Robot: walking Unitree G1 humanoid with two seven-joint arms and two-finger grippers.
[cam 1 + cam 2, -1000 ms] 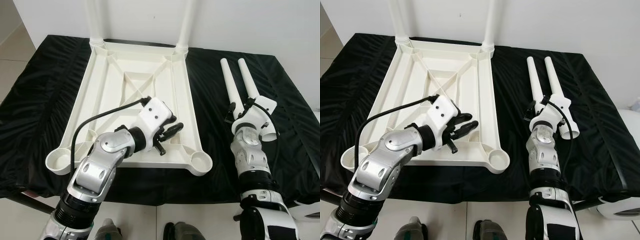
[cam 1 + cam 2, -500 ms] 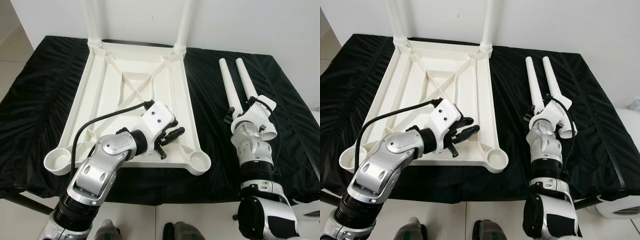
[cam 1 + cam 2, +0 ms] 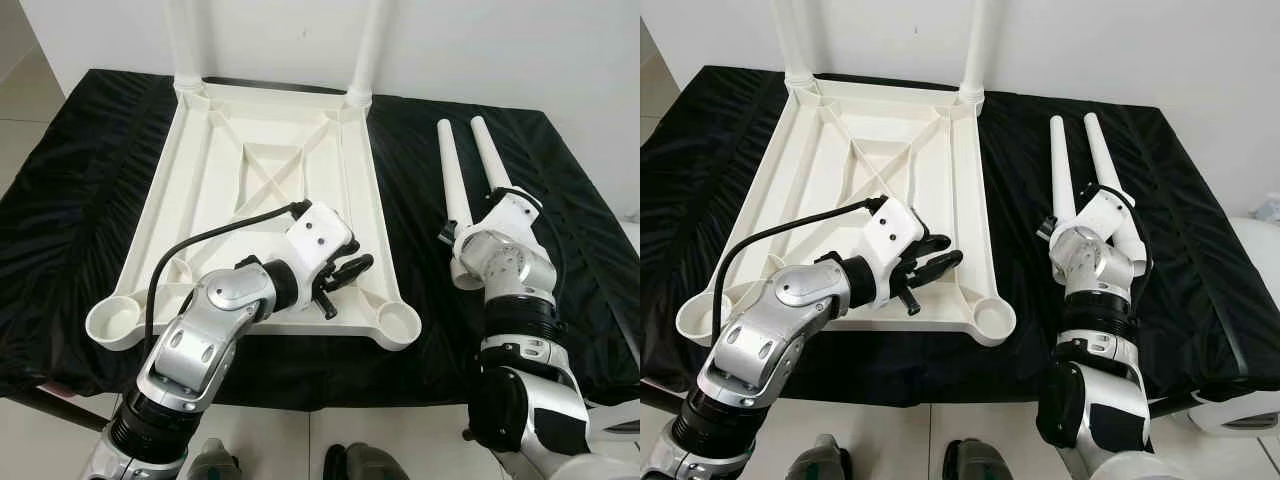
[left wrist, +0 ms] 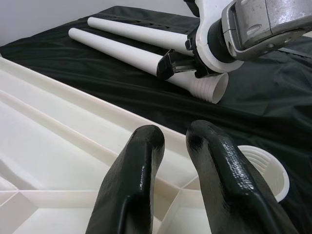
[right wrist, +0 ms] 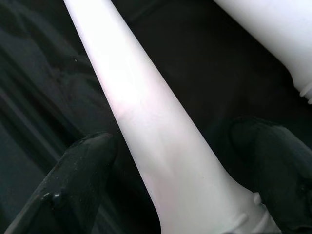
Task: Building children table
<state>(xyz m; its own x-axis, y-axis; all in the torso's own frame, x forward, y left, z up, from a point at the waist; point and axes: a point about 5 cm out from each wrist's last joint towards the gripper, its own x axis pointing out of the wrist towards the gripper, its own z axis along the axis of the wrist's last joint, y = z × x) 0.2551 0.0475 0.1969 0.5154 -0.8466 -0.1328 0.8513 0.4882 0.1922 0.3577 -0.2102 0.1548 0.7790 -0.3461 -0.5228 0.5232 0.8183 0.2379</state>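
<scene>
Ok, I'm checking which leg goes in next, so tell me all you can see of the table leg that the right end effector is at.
The loose table leg is a white, smooth, plastic-looking tapered tube, lying on the black cloth beside a second loose leg, narrow end away from the robot, ribbed open wide end toward it. The right end effector straddles it near the wide end, fingers open on either side.

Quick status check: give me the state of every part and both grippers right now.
Tabletop: upside down on black cloth
Two far legs: fitted, upright
Two loose legs: lying flat
Near sockets: empty
Left gripper: empty, above tabletop
Right gripper: open, straddling one loose leg
</scene>
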